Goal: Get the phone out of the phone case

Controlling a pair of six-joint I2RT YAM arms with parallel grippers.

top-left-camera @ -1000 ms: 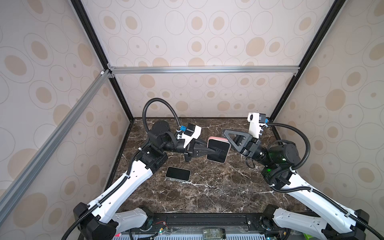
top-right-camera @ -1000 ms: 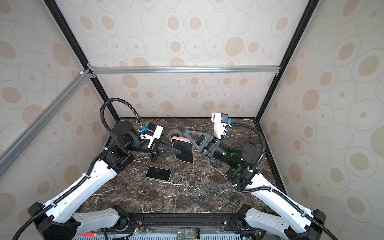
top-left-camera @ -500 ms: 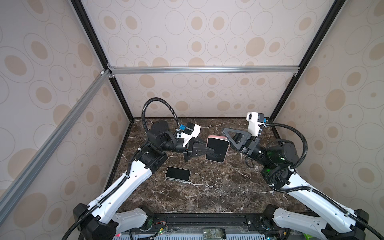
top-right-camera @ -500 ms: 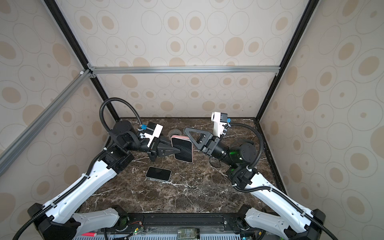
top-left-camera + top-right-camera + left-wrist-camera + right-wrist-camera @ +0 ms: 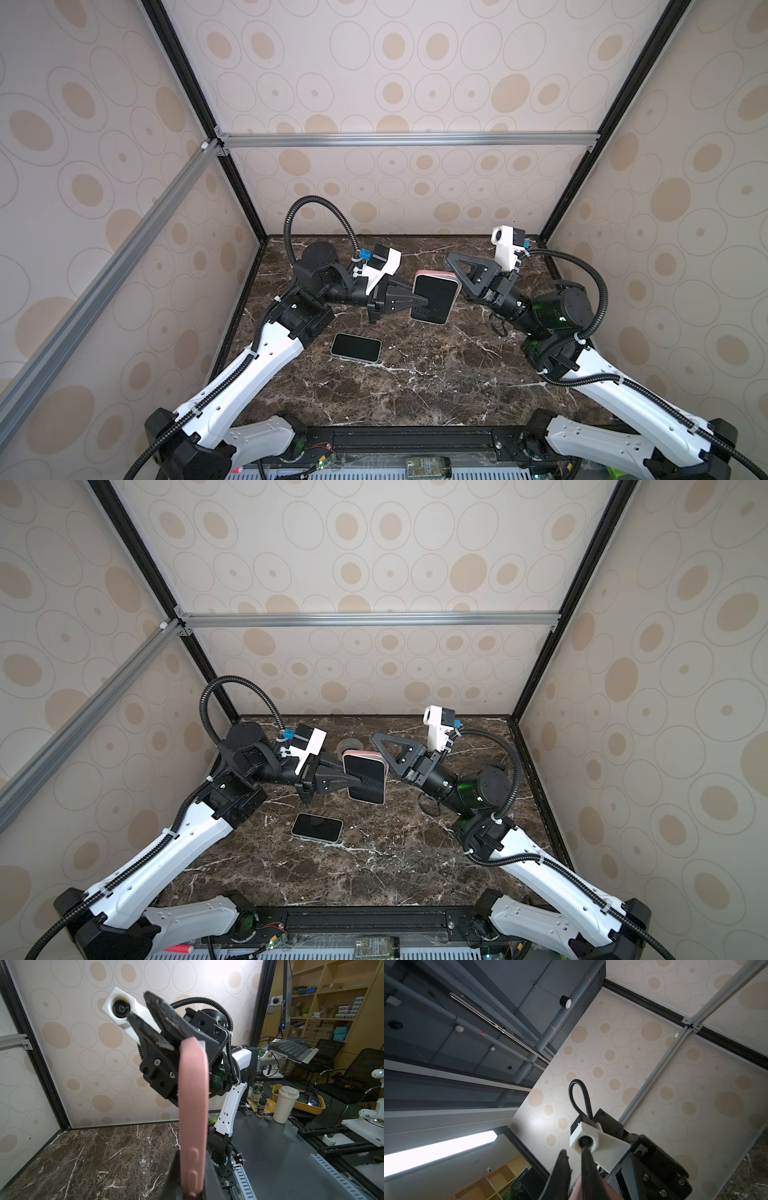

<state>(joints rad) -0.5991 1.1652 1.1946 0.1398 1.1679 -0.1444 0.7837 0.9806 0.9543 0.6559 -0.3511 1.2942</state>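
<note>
Over on the left, the left fingers (image 5: 401,300) are pressed tight on the near long edge of the phone case (image 5: 436,273), holding it up in the air, tilted on edge, above the middle of the tabletop (image 5: 415,395) toward its far edge. Below it, nearer the left edge, a second handset (image 5: 356,347) lies flat, bare and light-rimmed. The pink case has a dark glossy face filling it, so I'd say the phone (image 5: 434,297) sits inside it and nothing has come apart yet. To the right, the right fingers (image 5: 560,1176) are drawn nearly together at the case's upper corner, with a sliver of pink between them; they look to be nipping the rim. As I read it, both holds are set. What's left is the real work: peeling the rim back and working the phone free.
</note>
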